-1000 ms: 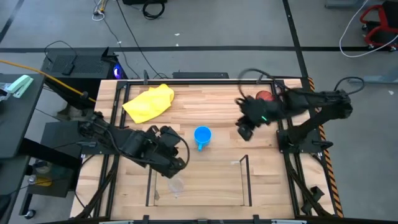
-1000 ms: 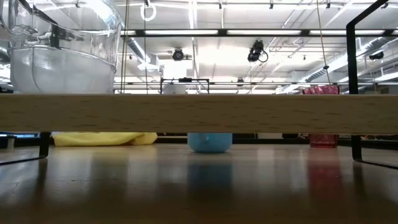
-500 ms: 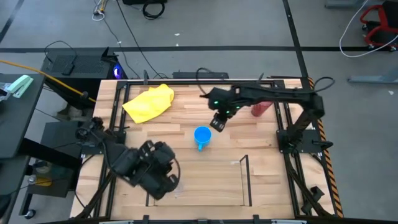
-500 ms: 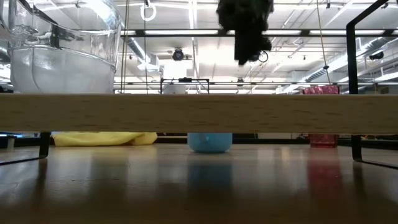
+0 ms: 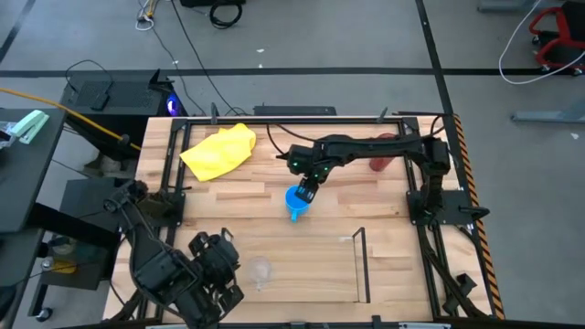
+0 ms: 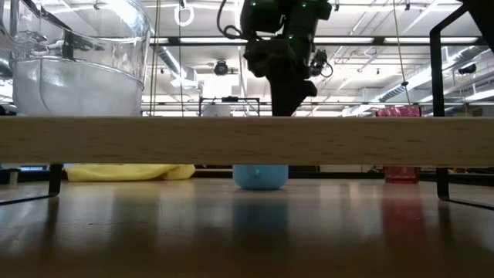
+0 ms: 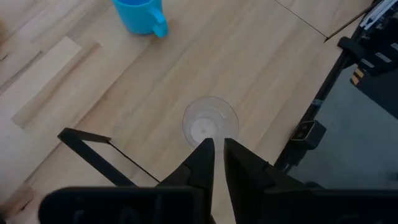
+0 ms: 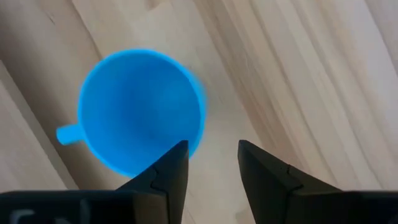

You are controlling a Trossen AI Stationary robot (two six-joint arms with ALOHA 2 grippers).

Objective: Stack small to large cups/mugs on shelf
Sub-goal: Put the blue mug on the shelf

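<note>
The right gripper [image 5: 308, 193] is hovering directly over the blue mug [image 5: 297, 200], which is standing upright near the middle of the counter, its handle pointing toward the front edge. In the right wrist view the fingers are standing apart, one of them lined up over the mug's rim [image 8: 186, 134] and the other over bare wood just outside it.

The clear cup [image 5: 260, 270] is sitting on the shelf [image 5: 359, 245] plank near the front edge, left of centre (so the smallest vessel looks already placed). The red tumbler [image 5: 384, 152] is waiting near the back right corner, and the yellow cloth [image 5: 219, 150] is lying toward the back left.

The left gripper [image 5: 212, 285] is parked by the front left corner, its fingers nearly pressed together and holding nothing, aimed at the clear cup.

The step in hand appears to be picking up the blue mug. The next move calls for a straight descent so the wall slips between the fingers, then a firm pinch before lifting.
</note>
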